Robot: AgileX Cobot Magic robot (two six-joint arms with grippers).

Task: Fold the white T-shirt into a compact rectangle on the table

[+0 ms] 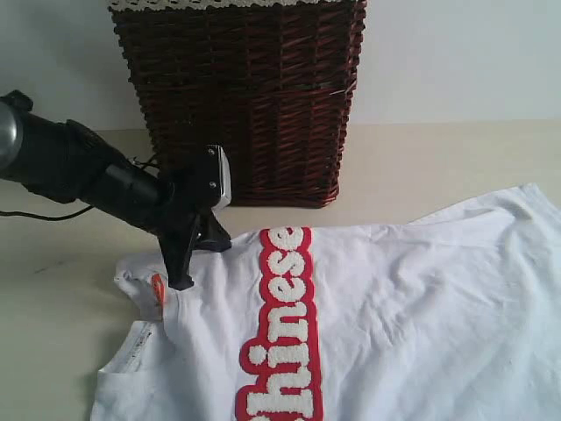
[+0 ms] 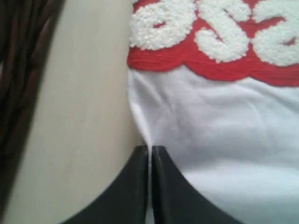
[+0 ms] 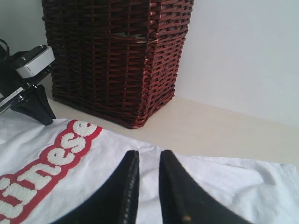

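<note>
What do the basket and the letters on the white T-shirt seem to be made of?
Basket: woven wicker, dark reddish-brown, slightly glossy; the interlaced strands show.
Letters: fuzzy white pile, perhaps chenille or terry, matte, edged in red; the nubby looped texture shows.

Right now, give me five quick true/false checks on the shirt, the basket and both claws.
1. The left claw is closed on the edge of the white T-shirt. True.
2. The wicker basket sits on top of the shirt. False: it stands on the table, beyond the shirt.
3. The right claw grips a fold of cloth. False: its jaws stand apart above the shirt and hold nothing.
4. The lettering is white, outlined in red. True.
5. The shirt is folded into a compact rectangle. False: it lies spread out, lettering up.
</note>
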